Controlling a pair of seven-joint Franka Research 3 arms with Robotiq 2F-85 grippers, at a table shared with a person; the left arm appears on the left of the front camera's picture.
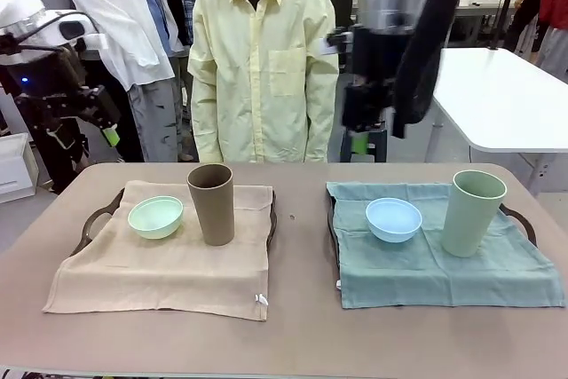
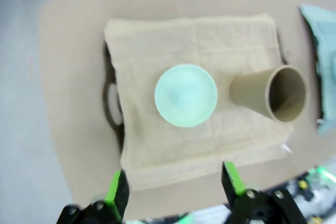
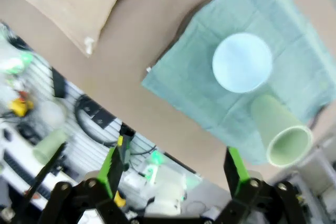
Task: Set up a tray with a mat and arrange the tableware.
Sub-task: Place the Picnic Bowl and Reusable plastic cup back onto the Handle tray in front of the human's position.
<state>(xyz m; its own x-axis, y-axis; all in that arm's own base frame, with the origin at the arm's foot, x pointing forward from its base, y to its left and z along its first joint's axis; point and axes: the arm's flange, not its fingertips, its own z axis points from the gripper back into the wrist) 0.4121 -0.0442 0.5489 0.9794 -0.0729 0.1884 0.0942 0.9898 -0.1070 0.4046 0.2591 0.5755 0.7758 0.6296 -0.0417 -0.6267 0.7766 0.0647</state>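
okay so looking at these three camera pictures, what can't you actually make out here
- Trays: front view, mats hide all but the dark handles.
- Brown tumbler base: left wrist view, its own tilted wall hides it.
- Right gripper: front view, motion blur; jaw gap unclear there.
- Pale green tumbler: right wrist view, blurred.
- White tag on the beige mat: too small to read.

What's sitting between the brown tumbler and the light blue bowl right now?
In the front view, between the tall brown plastic tumbler and the small round light blue bowl lie the beige cloth mat's edge, a bare strip of table and the teal mat's edge.
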